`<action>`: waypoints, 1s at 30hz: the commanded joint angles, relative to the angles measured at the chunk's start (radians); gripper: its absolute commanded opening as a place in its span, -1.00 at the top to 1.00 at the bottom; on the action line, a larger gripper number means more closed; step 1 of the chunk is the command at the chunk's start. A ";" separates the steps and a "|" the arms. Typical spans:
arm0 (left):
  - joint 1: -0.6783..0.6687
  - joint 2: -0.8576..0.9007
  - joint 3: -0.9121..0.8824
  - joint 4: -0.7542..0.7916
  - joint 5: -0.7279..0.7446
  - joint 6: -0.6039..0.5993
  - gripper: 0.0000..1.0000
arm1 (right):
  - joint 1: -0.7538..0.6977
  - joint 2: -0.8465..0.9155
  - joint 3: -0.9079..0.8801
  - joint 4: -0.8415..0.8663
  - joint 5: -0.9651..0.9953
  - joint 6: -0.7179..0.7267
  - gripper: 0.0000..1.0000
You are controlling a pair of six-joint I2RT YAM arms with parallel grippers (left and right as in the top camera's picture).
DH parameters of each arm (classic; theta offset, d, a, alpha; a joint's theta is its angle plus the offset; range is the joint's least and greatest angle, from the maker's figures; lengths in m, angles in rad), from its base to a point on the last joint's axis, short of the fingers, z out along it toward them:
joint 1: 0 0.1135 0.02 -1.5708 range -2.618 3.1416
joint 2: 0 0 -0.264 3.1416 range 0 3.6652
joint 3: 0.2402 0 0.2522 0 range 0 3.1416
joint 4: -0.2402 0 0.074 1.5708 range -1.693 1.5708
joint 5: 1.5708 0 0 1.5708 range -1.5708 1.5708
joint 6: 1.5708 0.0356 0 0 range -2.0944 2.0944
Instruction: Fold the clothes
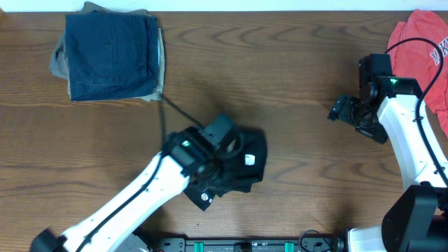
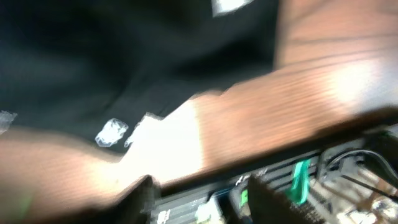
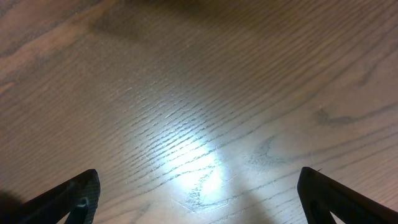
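Observation:
The clothes, one black garment [image 1: 250, 168], lie in a compact bundle at the front middle of the table, with a small white round logo [image 1: 205, 199] on its near corner. My left gripper [image 1: 218, 162] hovers over the bundle's left part. In the blurred left wrist view, the black fabric [image 2: 93, 62] fills the upper left. My left gripper [image 2: 205, 202] shows its two fingers apart with nothing between them. My right gripper [image 1: 343, 108] hangs over bare wood at the right. In its wrist view, my right gripper [image 3: 199, 199] is wide open and empty.
A folded dark-blue denim and tan pile [image 1: 112, 56] lies at the back left. A coral-red shirt [image 1: 420, 42] lies at the back right, behind the right arm. The table's front edge [image 2: 348, 124] and a black rail with green parts [image 2: 301, 180] are close below the garment.

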 commanded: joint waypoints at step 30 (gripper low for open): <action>0.103 -0.059 -0.500 0.489 0.027 -0.219 -0.97 | -0.003 -0.001 0.004 0.000 0.018 -0.007 -0.98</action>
